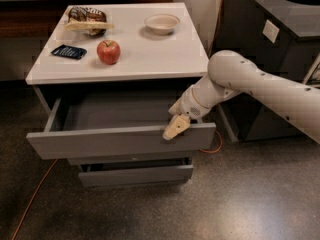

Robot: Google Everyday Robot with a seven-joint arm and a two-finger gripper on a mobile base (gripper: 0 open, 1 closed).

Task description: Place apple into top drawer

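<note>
One apple (108, 51) sits on the white counter (160, 54), up and left of the tool (176, 120) at the open top drawer (120, 141) front rim; its jaws are open.

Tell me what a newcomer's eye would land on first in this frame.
The big white robot arm reaching in from the right stands out first, with its gripper at the front edge of the open grey top drawer. Next comes the small round red apple, sitting left of centre on the white cabinet top above the drawer, not yet inside.
</note>
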